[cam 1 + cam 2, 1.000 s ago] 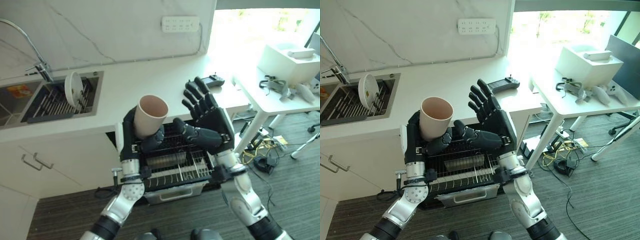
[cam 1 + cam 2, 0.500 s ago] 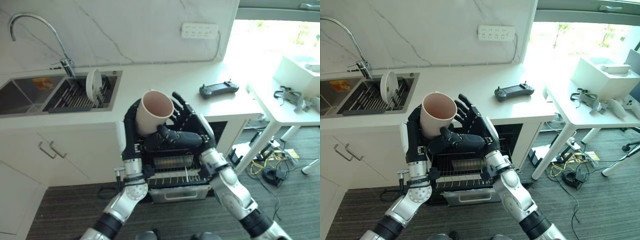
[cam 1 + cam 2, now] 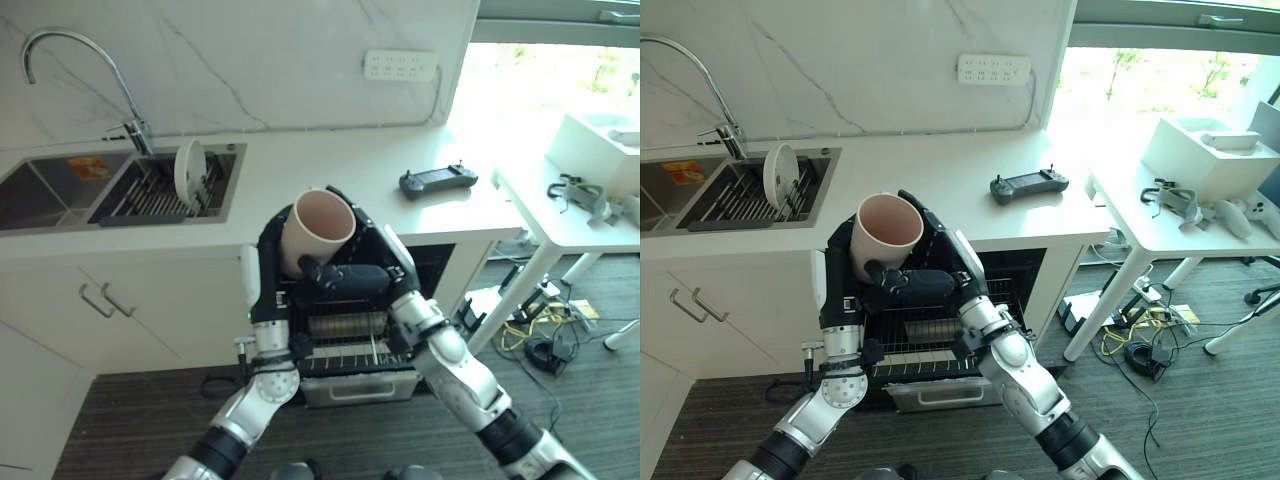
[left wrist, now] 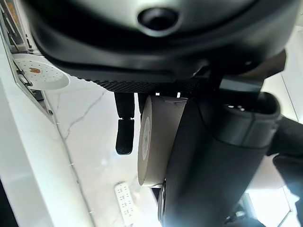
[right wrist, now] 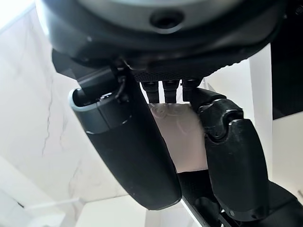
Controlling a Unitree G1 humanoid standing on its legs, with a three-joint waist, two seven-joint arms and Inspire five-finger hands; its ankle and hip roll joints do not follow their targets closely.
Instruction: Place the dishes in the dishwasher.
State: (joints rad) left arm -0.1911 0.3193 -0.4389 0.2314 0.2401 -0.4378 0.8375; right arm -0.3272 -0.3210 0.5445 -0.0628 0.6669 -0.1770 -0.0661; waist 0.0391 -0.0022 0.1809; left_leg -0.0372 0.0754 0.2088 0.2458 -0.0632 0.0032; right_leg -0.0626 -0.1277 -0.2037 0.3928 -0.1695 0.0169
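Observation:
A beige cup (image 3: 318, 228) is held upright at chest height above the pulled-out dishwasher rack (image 3: 345, 338). My left hand (image 3: 268, 255) grips it from the left, fingers curled round its wall. My right hand (image 3: 380, 265) is still open at its right side, with its thumb across the front and its fingers behind the rim. The left wrist view shows the cup (image 4: 156, 142) lying against the left hand (image 4: 213, 156). In the right wrist view the cup (image 5: 182, 137) sits between the thumb and fingers of the right hand (image 5: 128, 151). A white plate (image 3: 187, 172) stands on edge in the sink rack.
The sink (image 3: 60, 190) and its faucet (image 3: 125, 95) are at the left of the white counter (image 3: 330, 170). A black controller (image 3: 438, 181) lies on the counter's right part. A white side table (image 3: 590, 215) with gear stands at the right. Cables lie on the floor beneath it.
My right hand came in from the right, and its fingers are still open at the cup. The camera tilted up early on. The left hand kept its hold.

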